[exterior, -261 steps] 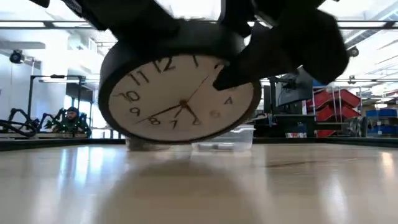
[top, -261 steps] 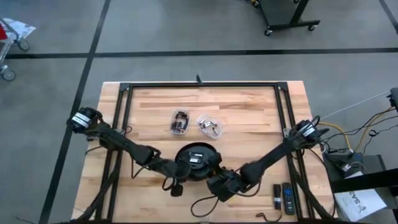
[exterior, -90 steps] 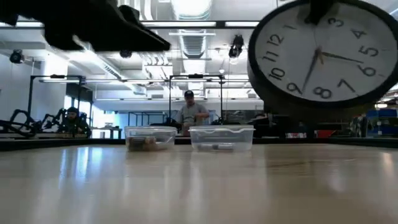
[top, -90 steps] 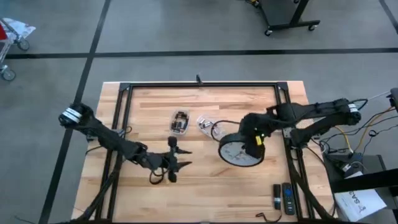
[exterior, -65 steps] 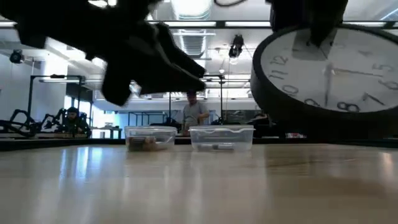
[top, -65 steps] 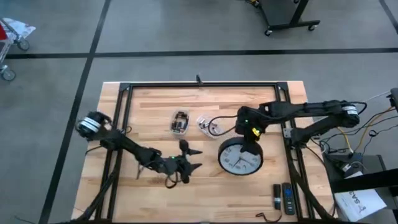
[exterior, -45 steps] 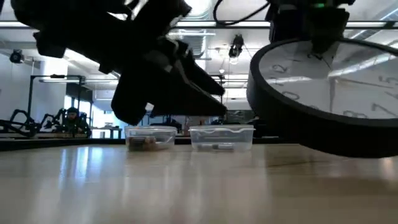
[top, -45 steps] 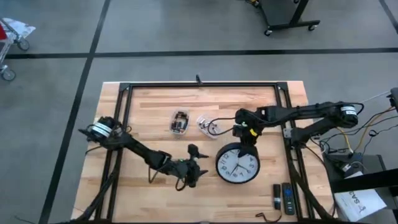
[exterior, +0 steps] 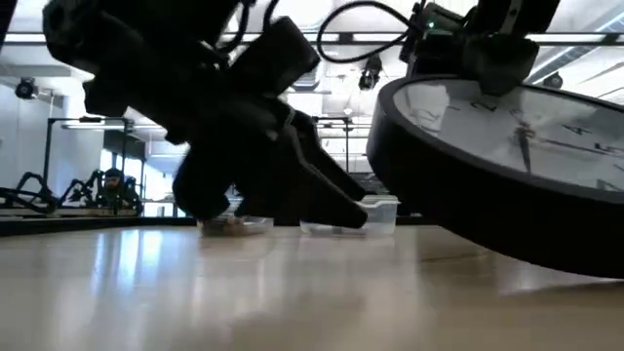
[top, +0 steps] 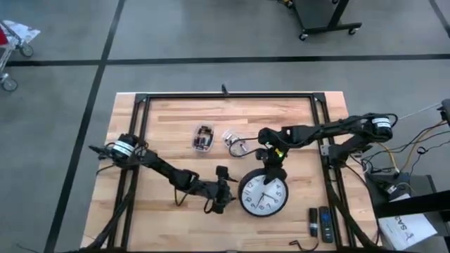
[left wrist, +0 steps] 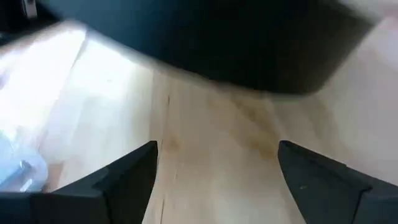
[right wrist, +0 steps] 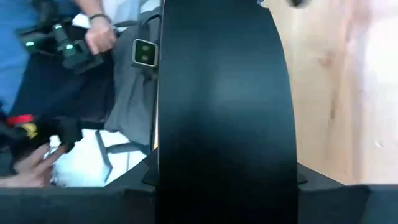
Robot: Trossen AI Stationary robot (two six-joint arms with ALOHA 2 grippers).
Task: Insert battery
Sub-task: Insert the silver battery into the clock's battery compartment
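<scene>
Two arms meet at a round, black-rimmed clock [top: 263,195] on the wooden table [top: 169,140]. Black numerals ring its white dial, readable only in the high view; the low view shows it tilted, one edge down. The right gripper [top: 271,164] clamps the clock's top rim, which fills the right wrist view as a smooth black band. The left gripper [top: 223,197], fingers [left wrist: 121,180] spread wide and empty, sits just beside the clock. Two clear plastic tubs [top: 203,138] lie farther back; no battery can be made out.
</scene>
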